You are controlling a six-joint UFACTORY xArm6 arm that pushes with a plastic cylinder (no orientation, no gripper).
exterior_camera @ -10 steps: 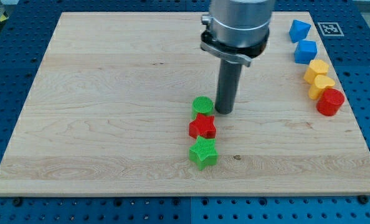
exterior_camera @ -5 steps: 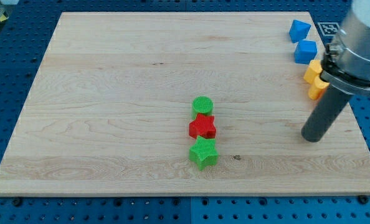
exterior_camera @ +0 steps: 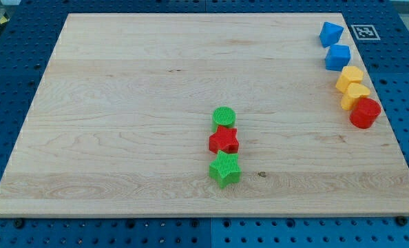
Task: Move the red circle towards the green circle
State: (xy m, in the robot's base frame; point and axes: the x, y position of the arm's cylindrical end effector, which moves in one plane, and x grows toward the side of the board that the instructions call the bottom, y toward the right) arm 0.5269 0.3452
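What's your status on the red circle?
My tip: out of view. Red circle at view's right edge, touching a yellow block. Green circle mid-board, far off. Path between unobstructed.

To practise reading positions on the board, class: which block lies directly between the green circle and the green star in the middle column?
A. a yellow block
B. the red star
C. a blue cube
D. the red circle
B: the red star sits in the column between the green circle above it and the green star below it, while the red circle lies by the board's right edge. My tip is not in view.
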